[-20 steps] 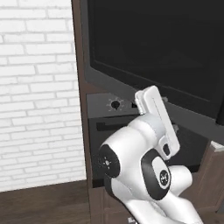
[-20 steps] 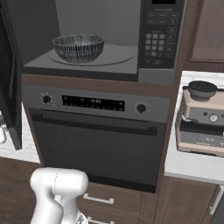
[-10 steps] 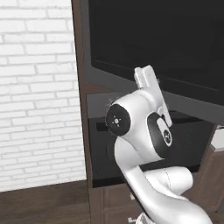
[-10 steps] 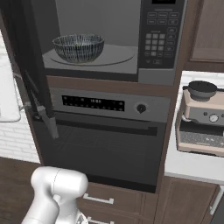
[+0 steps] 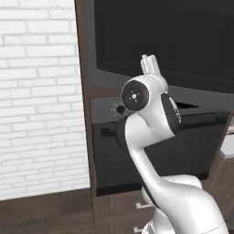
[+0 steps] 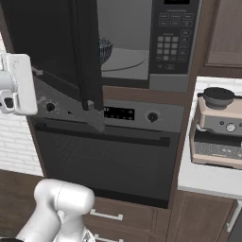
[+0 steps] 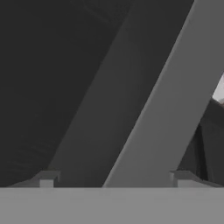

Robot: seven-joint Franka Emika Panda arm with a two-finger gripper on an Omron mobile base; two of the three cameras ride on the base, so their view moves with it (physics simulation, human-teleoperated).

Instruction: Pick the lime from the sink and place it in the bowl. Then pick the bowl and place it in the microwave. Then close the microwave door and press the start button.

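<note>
at the left of the right base frame your hand (image 6: pixel 90 111), spread and empty, presses the microwave door (image 6: pixel 52 42); swing it right toward the bowl (image 6: pixel 105 48) inside the microwave (image 6: pixel 177 47).

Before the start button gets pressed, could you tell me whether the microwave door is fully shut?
No, the microwave door stands partly open, and the bowl shows inside past its edge.
</note>
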